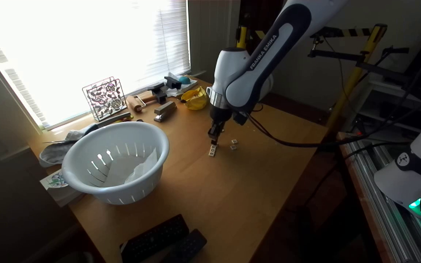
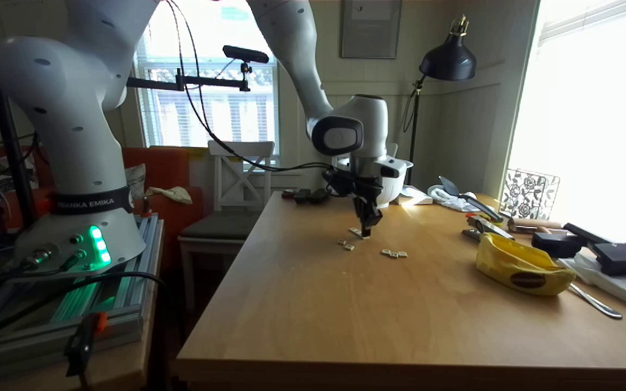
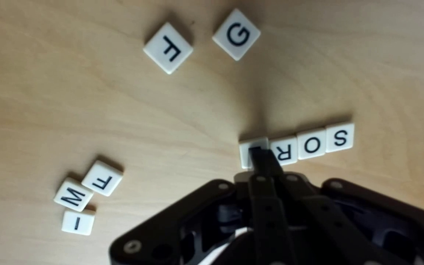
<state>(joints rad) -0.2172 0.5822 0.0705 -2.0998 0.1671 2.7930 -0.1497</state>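
Gripper point(image 3: 264, 157) closed, fingertips together, over the end tile point(image 3: 246, 154) of 4 in a row on the wooden table point(image 2: 400, 320); tips hide most of its letter, contact hard to tell. R tile point(image 3: 285, 150) just beside it, then O tile point(image 3: 311, 144) and S tile point(image 3: 340, 137) in line. G tile point(image 3: 236, 34) and an F tile point(image 3: 168, 48) near each other; I tile point(image 3: 78, 222), M-or-W tile point(image 3: 73, 194) and another F tile point(image 3: 102, 178) bunched. Pale slotted colander point(image 1: 152, 182) well apart
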